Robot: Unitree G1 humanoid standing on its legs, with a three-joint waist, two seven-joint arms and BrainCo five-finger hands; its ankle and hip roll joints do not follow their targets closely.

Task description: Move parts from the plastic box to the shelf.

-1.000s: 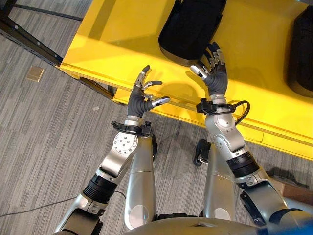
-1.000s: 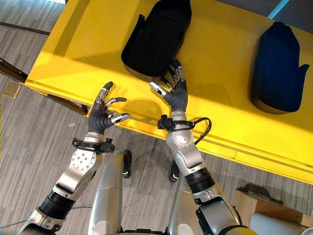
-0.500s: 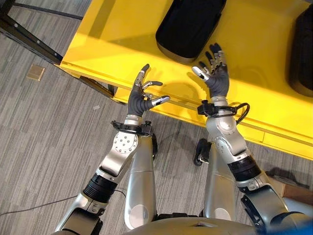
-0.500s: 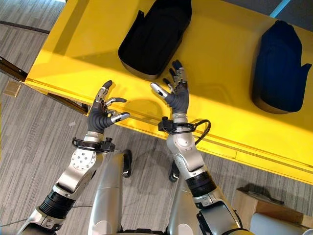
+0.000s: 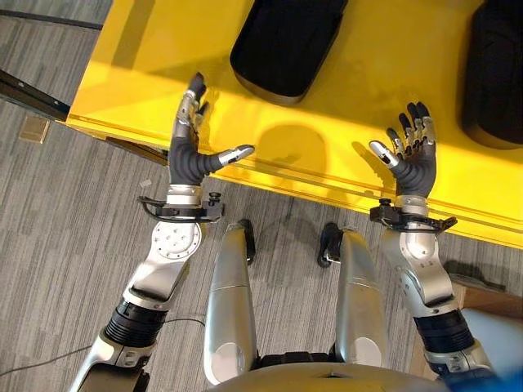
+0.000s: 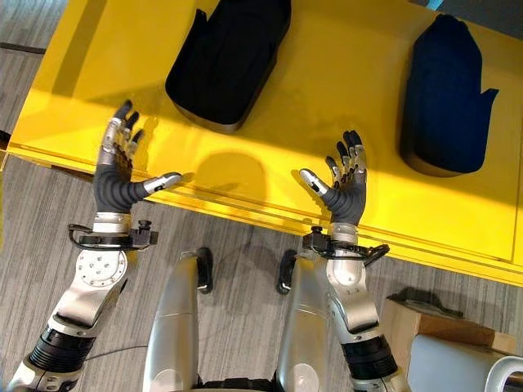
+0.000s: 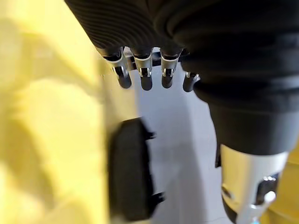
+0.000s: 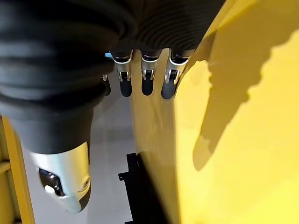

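Note:
Two dark moulded parts lie on the yellow shelf [image 5: 163, 57]: a black one [image 5: 286, 41] at the middle and a dark blue one [image 6: 445, 90] to the right. My left hand [image 5: 189, 159] is held up at the shelf's front edge, left of the black part, open with straight fingers [image 7: 146, 79] and thumb spread, holding nothing. My right hand [image 5: 414, 167] stands open and empty over the front edge between the two parts, fingers [image 8: 147, 81] straight. The black part [image 7: 131, 175] shows past the left hand's fingers, apart from them.
Grey carpet floor [image 5: 65, 245] lies before the shelf. A dark frame bar [image 5: 33, 94] and a small brown floor plate [image 5: 34, 129] sit at the left. A cardboard box [image 6: 433, 331] stands on the floor at the lower right.
My right hand has drawn back from the black part and moved right along the front edge. The left hand's fingers have stayed open. The camera has shifted, so the whole scene sits further left.

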